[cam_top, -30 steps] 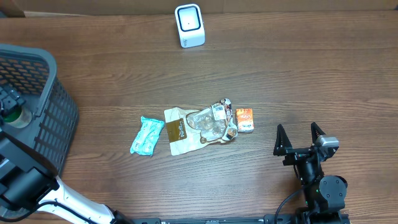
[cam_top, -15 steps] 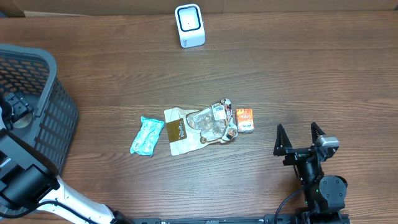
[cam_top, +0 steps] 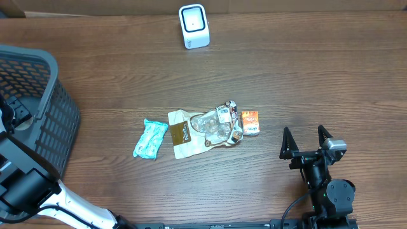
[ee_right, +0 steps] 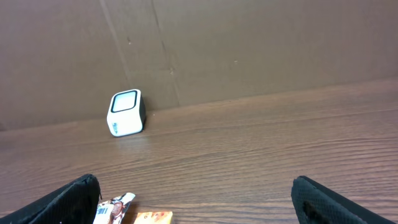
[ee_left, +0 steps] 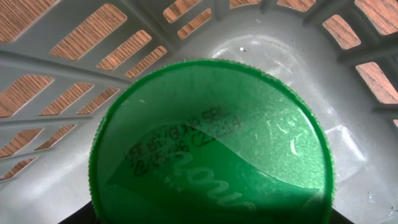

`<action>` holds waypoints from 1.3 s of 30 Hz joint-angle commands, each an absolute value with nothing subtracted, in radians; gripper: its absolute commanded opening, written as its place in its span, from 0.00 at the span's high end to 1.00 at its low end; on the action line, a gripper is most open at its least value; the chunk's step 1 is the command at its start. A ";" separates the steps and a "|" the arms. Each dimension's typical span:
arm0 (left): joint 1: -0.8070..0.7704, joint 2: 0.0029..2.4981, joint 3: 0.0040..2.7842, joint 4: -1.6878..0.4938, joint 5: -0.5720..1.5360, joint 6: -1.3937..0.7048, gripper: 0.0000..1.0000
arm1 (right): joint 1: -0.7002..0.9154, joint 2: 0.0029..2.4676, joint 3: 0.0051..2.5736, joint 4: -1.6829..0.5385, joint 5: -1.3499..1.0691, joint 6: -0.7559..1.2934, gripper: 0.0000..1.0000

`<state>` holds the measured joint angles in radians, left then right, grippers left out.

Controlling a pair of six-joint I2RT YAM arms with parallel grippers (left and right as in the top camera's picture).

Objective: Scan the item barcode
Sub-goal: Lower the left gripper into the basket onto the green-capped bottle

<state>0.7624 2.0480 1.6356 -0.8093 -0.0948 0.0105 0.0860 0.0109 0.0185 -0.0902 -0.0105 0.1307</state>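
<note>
A round green lid [ee_left: 211,143] with a printed date code fills the left wrist view; it belongs to an item standing inside the grey basket [ee_left: 62,68]. My left gripper [cam_top: 16,113] reaches down into the basket [cam_top: 60,121] right over that item and hides it from overhead. Its fingers barely show, so I cannot tell how the jaws stand on the lid. The white barcode scanner [cam_top: 194,26] stands at the far edge of the table, and the right wrist view shows this scanner [ee_right: 126,112] too. My right gripper [cam_top: 306,141] rests open near the front right, nothing between its fingers [ee_right: 74,199].
A teal packet [cam_top: 150,138], a brown-gold packet [cam_top: 180,133], a clear crinkled wrapper [cam_top: 219,124] and a small orange box [cam_top: 250,122] lie mid-table. The orange box [ee_right: 149,218] and wrapper end [ee_right: 112,208] lie to the left of the right gripper. A cardboard wall backs the table.
My left gripper has sunk lower into the basket and now covers the green-topped item that showed from overhead a second ago. The right arm has not moved.
</note>
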 commanded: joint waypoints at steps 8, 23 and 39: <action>0.759 1.945 1.647 -0.820 -0.115 0.011 0.61 | 0.091 0.003 0.008 -0.084 -0.002 0.130 0.00; 0.759 1.858 1.647 -0.863 -0.115 -0.033 0.27 | 0.091 0.003 0.008 -0.084 -0.002 0.130 0.00; 0.759 1.997 1.646 -0.769 -0.122 -0.029 0.23 | 0.091 0.003 0.008 -0.084 -0.002 0.130 0.00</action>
<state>0.7624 1.9667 1.6352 -0.7788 -0.1097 -0.0257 0.0856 0.0109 0.0185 -0.0898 -0.0105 0.1307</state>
